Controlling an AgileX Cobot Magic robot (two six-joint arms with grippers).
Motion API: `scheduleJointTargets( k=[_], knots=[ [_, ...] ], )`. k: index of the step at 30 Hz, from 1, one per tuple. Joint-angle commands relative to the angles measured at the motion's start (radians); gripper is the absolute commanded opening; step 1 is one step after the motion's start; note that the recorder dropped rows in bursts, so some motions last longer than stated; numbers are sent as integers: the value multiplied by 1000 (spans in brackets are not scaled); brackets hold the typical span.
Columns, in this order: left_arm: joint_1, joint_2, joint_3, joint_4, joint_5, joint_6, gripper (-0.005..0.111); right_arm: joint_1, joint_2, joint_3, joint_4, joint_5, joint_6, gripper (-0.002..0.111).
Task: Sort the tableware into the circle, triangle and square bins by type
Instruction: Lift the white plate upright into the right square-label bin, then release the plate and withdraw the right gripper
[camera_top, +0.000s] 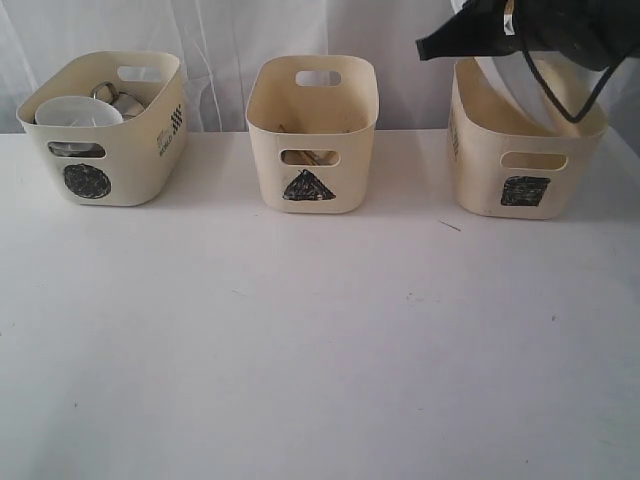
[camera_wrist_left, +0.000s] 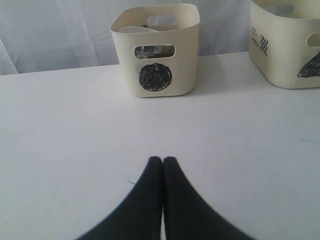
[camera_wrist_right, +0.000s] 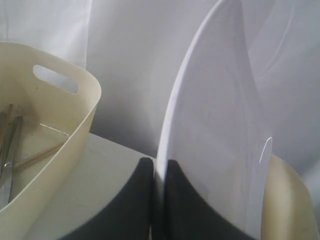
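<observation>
My right gripper (camera_wrist_right: 160, 167) is shut on the rim of the large white squarish plate (camera_wrist_right: 215, 125). It holds the plate on edge over the square bin (camera_top: 525, 150), with the plate (camera_top: 505, 95) leaning down into that bin. The circle bin (camera_top: 100, 130) holds the small white bowl (camera_top: 78, 110) and a steel mug (camera_top: 115, 97). Chopsticks (camera_wrist_right: 35, 155) and steel cutlery (camera_wrist_right: 7, 140) lie in the triangle bin (camera_top: 312, 130). My left gripper (camera_wrist_left: 162, 161) is shut and empty, well above the table in front of the circle bin (camera_wrist_left: 160, 55).
The three cream bins stand in a row at the back of the white table (camera_top: 320, 340). A white curtain hangs behind them. The square bin's rim (camera_wrist_right: 285, 200) is right beside the plate.
</observation>
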Motion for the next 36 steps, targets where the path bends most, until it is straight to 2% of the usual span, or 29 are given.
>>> scheduleJointTargets(
  k=[1,5,15,21,23,29,36],
  knots=[
    [-6,-4,3,-12,-2,-1,0,-6,12,-18,-4,-38,-19,0],
    [-6,-4,3,-12,-2,-1,0,-6,26,-18,0,-33,-19,0],
    [-6,-4,3,-12,-2,-1,0,1,28,-18,40,113,-19,0],
    [-6,-4,3,-12,-2,-1,0,10,28,-18,68,122,-19,0],
    [-6,-4,3,-12,-2,-1,0,10,22,-18,70,122,-19,4],
    [-6,-4,3,-12,-2,-1,0,10,-20,-18,70,75,-26,36],
    [-6,-4,3,-12,-2,-1,0,10,-134,28,70,69,-28,30]
  ],
)
